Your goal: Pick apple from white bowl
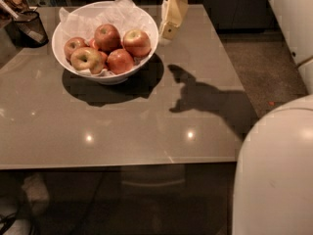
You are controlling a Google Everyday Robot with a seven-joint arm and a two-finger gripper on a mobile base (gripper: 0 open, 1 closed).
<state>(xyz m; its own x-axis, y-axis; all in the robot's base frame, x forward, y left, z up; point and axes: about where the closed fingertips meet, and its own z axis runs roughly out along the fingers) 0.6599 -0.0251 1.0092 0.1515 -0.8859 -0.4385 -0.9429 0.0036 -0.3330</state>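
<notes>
The white bowl (146, 26), lined with crumpled white tissue, stands at the back left of the grey table (146, 131). It holds several apples. The apple (137, 42), red with a pale patch around its stem dimple, lies at the bowl's right side. A mostly yellow-green apple (86, 59) lies at the front left, and darker red ones (107, 35) lie between. My gripper (169, 32) hangs pointing down just outside the bowl's right rim, above the table, to the right of the apple. It holds nothing that I can see.
A small dark mesh cup (29, 27) with utensils stands at the table's far left corner. The gripper's shadow (195, 94) falls on the table to the right of the bowl. My white body (276, 175) fills the lower right. Dark floor (264, 62) lies beyond the table's right edge.
</notes>
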